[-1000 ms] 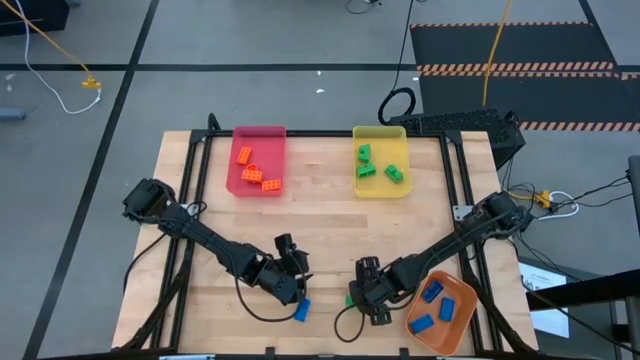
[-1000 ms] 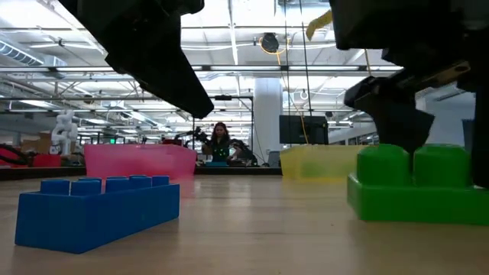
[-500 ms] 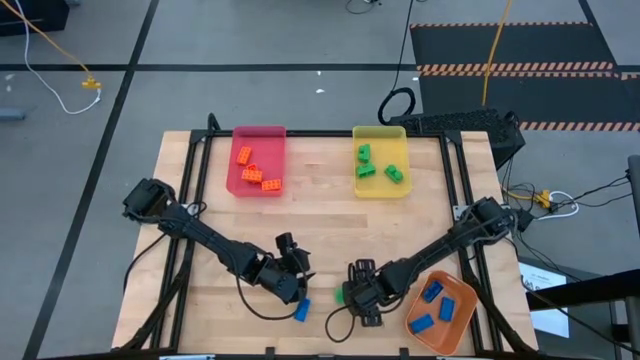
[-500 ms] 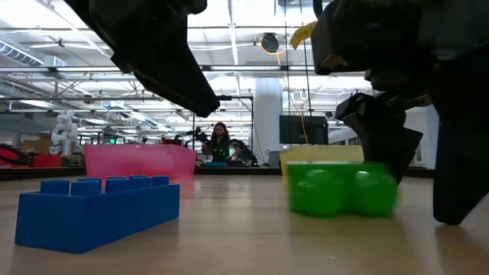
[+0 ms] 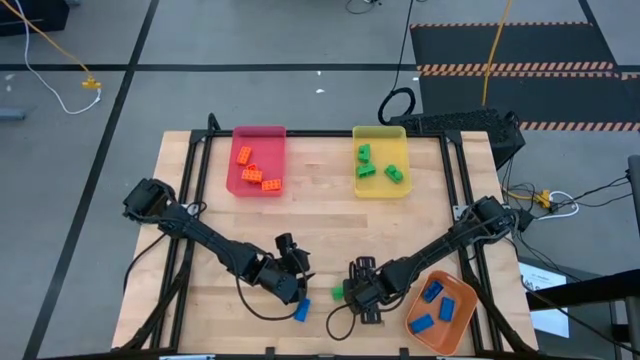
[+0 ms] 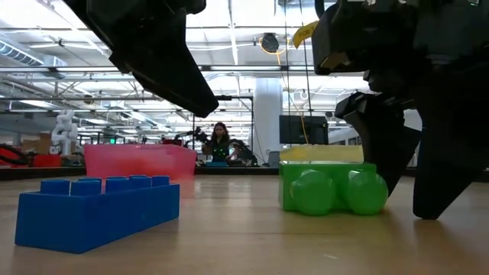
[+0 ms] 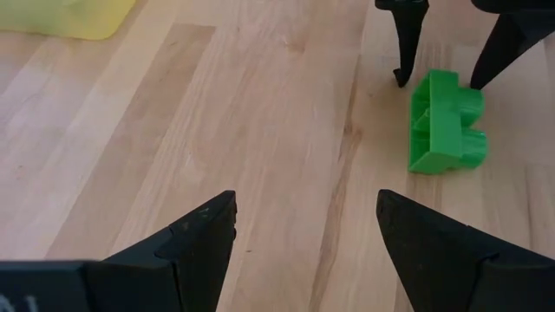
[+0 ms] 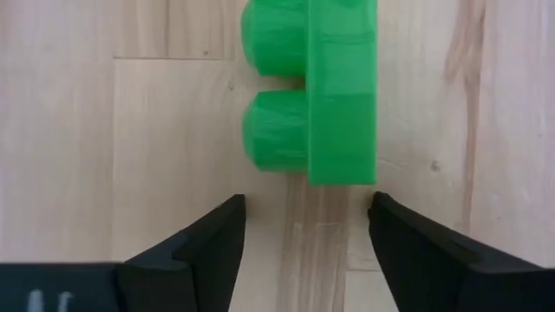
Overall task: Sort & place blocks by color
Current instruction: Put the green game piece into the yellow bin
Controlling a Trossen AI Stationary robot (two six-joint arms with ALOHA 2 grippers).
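Observation:
A green block [image 8: 312,87] lies tipped on its side on the table near the front edge, its studs [image 6: 328,191] facing the near edge. My right gripper [image 8: 303,217] points steeply down at it, open, one fingertip on either side of the block's end [image 7: 442,82]. A blue block [image 6: 95,210] rests flat, studs up, left of the green one [image 5: 338,292]. My left gripper [image 7: 303,217] hangs open just above and behind the blue block [image 5: 301,310], holding nothing. My right gripper straddles the green block's end [image 7: 473,91] from above with open fingers. One fingertip [image 7: 399,80] stands clear of the block. Whether the other touches the block's corner, I cannot tell.
At the far edge a pink tray [image 5: 240,185] holds orange blocks and a yellow tray [image 5: 380,190] holds green ones. An orange tray [image 5: 425,332] with blue blocks sits at the near right corner, close to my right arm. Bare wood lies between the trays and grippers.
My right gripper has come down and shifted a little toward the table's left. The green block, which stood studs up, has tipped onto its side with the studs toward the near edge and has slid a little to the left.

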